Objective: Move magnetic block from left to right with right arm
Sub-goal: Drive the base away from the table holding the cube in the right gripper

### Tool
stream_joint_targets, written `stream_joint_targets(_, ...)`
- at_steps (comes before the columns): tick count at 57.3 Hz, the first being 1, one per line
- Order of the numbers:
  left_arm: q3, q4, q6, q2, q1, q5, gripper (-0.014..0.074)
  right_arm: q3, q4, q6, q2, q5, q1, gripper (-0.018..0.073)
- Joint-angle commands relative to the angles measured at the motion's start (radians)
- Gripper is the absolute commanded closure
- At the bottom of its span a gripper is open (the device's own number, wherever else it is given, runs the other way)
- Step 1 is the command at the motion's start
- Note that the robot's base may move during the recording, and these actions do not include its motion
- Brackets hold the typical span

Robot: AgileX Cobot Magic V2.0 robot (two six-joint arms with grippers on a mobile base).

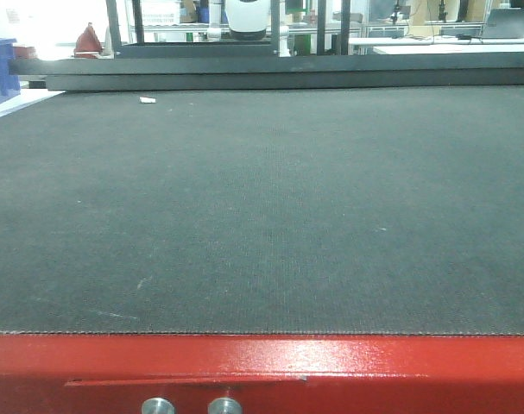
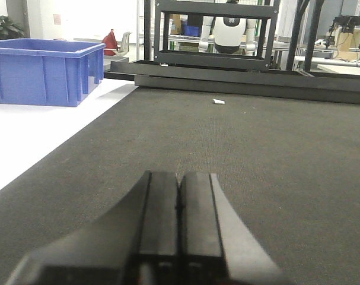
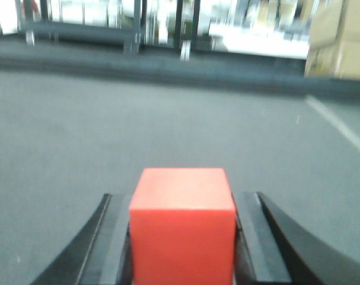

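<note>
— Red-orange magnetic block (image 3: 182, 228), where is it now?
— It sits between the two black fingers (image 3: 115, 237) of the right gripper (image 3: 183, 255). Both fingers touch its sides, so this gripper holds it. Its top face and front face show. Under and ahead of it is the dark grey mat (image 3: 79, 136). Whether the block touches the mat, I cannot tell.
— And the left gripper (image 2: 179, 205)?
— Its fingers are pressed together, with nothing between them. It is well above the same mat.
— What is ahead of it?
— Far ahead, a small white thing (image 2: 218, 101) lies on the mat. Ahead and to its left, a blue plastic crate (image 2: 43, 71) stands on a white surface (image 2: 25, 136).
— And ahead of the right one?
— Far ahead and to its right are brown cardboard boxes (image 3: 340, 38), blurred.
</note>
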Motion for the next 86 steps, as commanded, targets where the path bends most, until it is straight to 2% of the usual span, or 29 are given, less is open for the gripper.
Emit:
stream_joint_targets(1,0.008,-0.005,0.0,-0.008,-0.008,-0.086,0.0722,-0.026,-0.014,-0.012,-0.026,-0.084,-0.008,0.0225)
stream_joint_targets(86,0.008,-0.005,0.0,-0.008,-0.008,-0.086,0.0722,-0.026,-0.014,-0.012,-0.039,-0.097,-0.008,0.0225)
